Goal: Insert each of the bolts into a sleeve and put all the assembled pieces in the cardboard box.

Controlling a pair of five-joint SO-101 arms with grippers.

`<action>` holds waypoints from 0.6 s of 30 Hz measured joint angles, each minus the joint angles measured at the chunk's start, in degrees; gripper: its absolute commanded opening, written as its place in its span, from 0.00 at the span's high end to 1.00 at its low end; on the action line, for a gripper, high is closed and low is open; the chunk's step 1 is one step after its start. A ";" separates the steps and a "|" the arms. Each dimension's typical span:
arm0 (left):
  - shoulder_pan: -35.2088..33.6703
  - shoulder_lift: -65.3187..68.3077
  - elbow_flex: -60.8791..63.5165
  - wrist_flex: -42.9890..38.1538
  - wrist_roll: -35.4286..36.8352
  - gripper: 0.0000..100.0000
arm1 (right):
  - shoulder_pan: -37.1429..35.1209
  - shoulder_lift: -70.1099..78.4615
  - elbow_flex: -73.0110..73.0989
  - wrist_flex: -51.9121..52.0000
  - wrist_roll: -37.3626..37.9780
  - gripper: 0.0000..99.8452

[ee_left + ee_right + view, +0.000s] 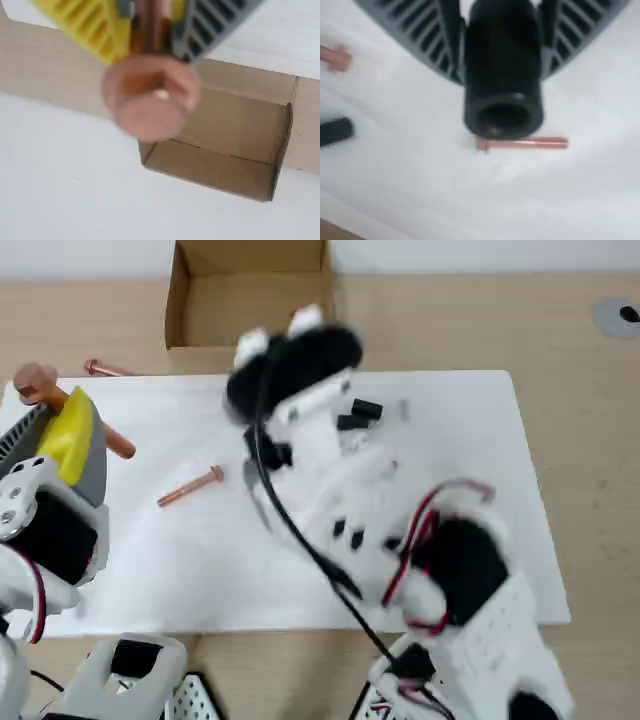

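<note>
- Left fingers (80, 445), one yellow and one grey, sit at 9 o'clock on the desk (585, 440). They are clamped across the shank of the held bolt (38, 385), whose head points to 10 o'clock and whose free tip points to 4 o'clock.
- Right fingers (435, 45), dark and ribbed, are closed around the held sleeve (502, 75) above the middle of the white mat (200, 560). The open bore is at the end away from the grip.
- Cardboard box (176, 310) stands at 12 o'clock, just off the mat's far edge, with its open top facing up.
- Two loose sleeves (365, 408), both black, lie close together at about 1 o'clock from the mat's centre.
- One loose bolt (190, 487) lies flat on the mat at 9 o'clock from its centre. A second loose bolt (103, 368) lies at the mat's 10 o'clock corner.
- Step in hand, as I judge it, is a later mating: bolt and sleeve are each lifted but well apart, and they are not joined yet.
- Next move, as I judge it, calls for bringing the two arms together. The bolt's tip has to line up squarely with the bore and slide in without skewing. The right grip must hold firm against the push. Boxing comes after that.
</note>
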 measured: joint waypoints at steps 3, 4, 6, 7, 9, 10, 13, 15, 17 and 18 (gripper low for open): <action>0.00 -0.09 2.81 -1.58 0.00 0.99 | -0.97 -10.20 16.44 -11.34 0.00 0.99; 0.00 0.00 4.22 -2.20 0.00 0.99 | -0.88 -13.27 21.36 -15.47 0.00 0.99; 0.00 0.18 7.56 -3.16 0.00 0.99 | -0.97 -18.46 29.63 -23.03 0.00 0.99; 0.00 0.09 9.41 -3.60 0.00 0.99 | -1.14 -20.13 32.88 -26.55 0.00 0.99; 0.00 -0.35 13.45 -5.36 0.00 0.99 | -1.23 -21.89 37.71 -32.26 0.00 0.99; 0.00 -0.44 15.65 -6.59 0.00 0.99 | -1.23 -22.15 39.38 -34.64 0.00 0.99; 0.00 -0.18 21.98 -10.90 0.35 0.99 | -4.22 -22.42 42.81 -39.65 0.00 0.99; 0.00 -0.09 25.23 -14.24 2.81 0.99 | -7.30 -22.42 44.40 -42.11 0.00 0.99; 0.00 -0.18 27.60 -17.23 5.89 0.99 | -10.55 -22.51 45.98 -44.48 0.00 0.99; 0.00 -0.18 28.57 -18.29 6.68 0.99 | -11.60 -22.51 46.77 -45.80 0.00 0.99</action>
